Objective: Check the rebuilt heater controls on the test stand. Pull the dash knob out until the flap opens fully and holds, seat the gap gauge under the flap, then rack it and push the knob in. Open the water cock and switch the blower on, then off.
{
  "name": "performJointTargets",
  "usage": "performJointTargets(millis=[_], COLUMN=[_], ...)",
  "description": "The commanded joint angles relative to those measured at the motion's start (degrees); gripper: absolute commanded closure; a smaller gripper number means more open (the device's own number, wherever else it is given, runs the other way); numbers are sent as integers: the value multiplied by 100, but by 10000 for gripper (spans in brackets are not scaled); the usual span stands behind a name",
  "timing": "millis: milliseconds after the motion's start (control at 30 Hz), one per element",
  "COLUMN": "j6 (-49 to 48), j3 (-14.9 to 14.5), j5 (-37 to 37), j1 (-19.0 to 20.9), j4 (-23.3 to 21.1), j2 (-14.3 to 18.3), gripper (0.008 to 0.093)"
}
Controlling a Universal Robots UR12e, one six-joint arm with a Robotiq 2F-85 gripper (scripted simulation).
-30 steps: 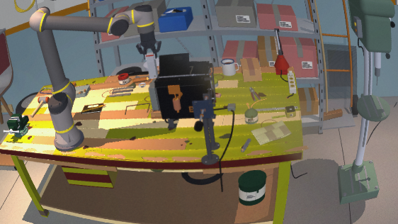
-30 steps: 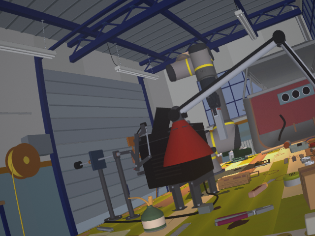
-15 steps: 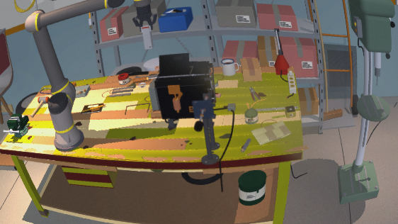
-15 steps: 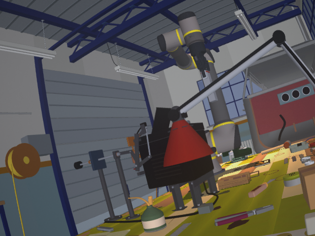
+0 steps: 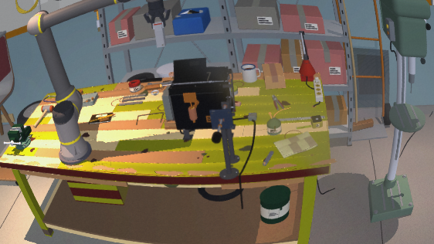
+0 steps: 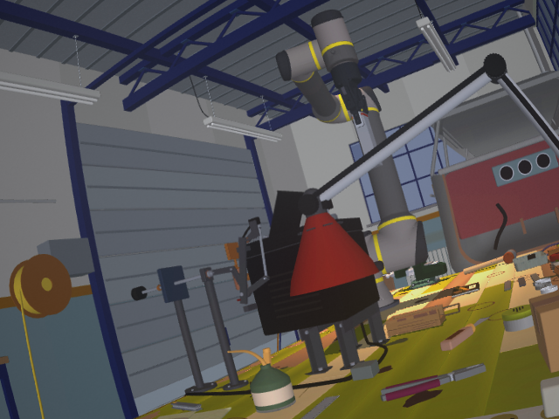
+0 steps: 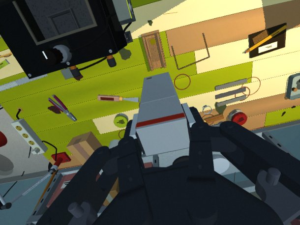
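The black heater box (image 5: 199, 92) is partly hidden behind a red lamp shade (image 6: 332, 257) in the second side camera. My gripper (image 5: 156, 20) is high above the bench, left of and above the box, with its fingers clamped on the grey gap gauge (image 7: 161, 111), which has a red stripe and hangs tip down. The wooden rack (image 7: 153, 49) lies on the bench beside the box. The dash knob (image 5: 216, 137) sticks out on its rod from the blue bracket (image 5: 221, 119) on a stand in front of the box. A rotary dial (image 7: 55, 55) sits on the box's side.
The bench (image 5: 166, 127) is littered with pliers (image 7: 61, 108), a chisel (image 7: 115, 98), a power strip (image 7: 29, 135), tins and a cardboard box. Shelving (image 5: 231, 34) stands behind it. A lamp arm (image 6: 406, 135) crosses near my arm.
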Motion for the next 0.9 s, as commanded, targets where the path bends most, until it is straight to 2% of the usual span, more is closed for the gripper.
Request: performJointTargets(millis=[0,267,600,867], j6=[-12,-431,-1220,-1403], j3=[-33,-208,-725,-896], j5=[-1,-4,-1,2], j1=[-12,-437,-1224,-1399], j4=[-16,-53,-117,-122], j2=[-5,201,779,950], gripper=[934,934,934,934])
